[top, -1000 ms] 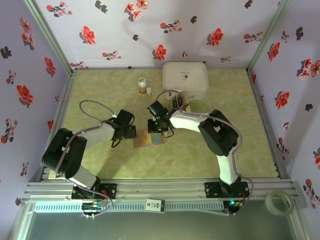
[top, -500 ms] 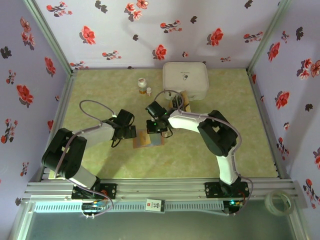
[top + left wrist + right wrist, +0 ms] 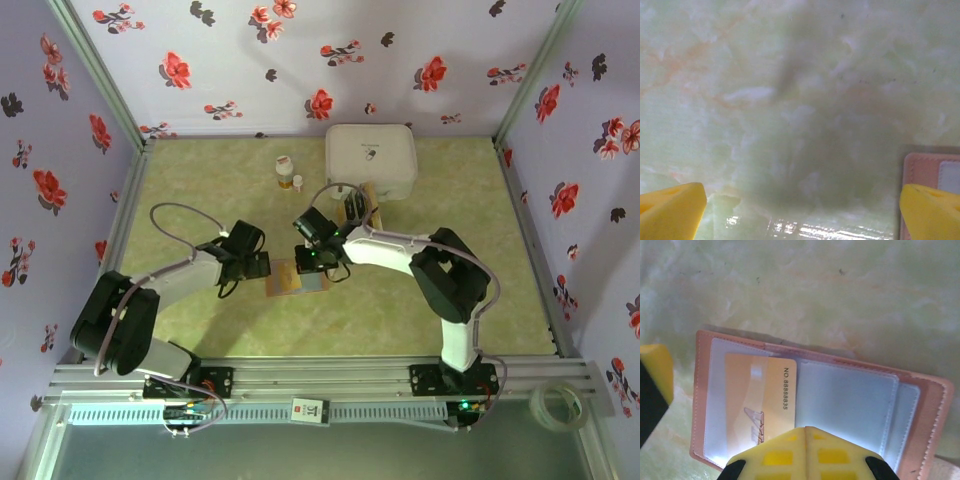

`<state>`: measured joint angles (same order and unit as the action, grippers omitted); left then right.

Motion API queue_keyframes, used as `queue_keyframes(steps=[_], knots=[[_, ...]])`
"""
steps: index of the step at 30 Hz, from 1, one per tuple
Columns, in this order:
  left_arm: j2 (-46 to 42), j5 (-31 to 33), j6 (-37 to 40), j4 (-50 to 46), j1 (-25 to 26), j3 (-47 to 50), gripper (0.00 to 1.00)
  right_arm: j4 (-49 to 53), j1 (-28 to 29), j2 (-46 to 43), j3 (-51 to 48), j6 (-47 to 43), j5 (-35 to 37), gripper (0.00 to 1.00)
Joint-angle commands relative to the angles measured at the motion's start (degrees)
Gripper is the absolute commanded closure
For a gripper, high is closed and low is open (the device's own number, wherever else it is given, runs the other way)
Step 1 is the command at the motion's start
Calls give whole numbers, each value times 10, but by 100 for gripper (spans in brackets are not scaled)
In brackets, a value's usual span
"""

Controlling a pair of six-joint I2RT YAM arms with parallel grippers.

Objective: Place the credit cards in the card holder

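The card holder (image 3: 296, 279) lies open on the table, reddish-brown with clear sleeves (image 3: 845, 400). A tan-gold credit card (image 3: 757, 397) sits in its left sleeve, with its right edge sticking out past the sleeve. My right gripper (image 3: 805, 430) is shut, its yellow tips together over the holder's near edge beside that card. My left gripper (image 3: 802, 212) is open just left of the holder, whose corner (image 3: 932, 170) shows by the right finger (image 3: 932, 210). More credit cards (image 3: 362, 204), dark and tan, lie near the white box.
A large white rounded box (image 3: 371, 158) stands at the back. Two small bottles (image 3: 284, 168) (image 3: 297, 183) stand left of it. Floral walls close in the table (image 3: 200, 190) on three sides, and bare table lies left and right of the arms.
The right gripper has shifted slightly over the holder and its elbow swung right. The left arm's elbow has dropped back, with its gripper staying beside the holder.
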<state>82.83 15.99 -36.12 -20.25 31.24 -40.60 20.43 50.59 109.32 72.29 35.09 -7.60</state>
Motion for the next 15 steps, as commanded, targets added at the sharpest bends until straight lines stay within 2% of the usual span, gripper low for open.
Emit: queue_keyframes(steps=[1, 15], knots=[[-12, -6, -15, -10, 9, 15, 0, -12, 9, 14, -1, 12, -3, 100], [10, -4, -27, 10, 22, 28, 8, -20, 16, 27, -8, 20, -1, 100]])
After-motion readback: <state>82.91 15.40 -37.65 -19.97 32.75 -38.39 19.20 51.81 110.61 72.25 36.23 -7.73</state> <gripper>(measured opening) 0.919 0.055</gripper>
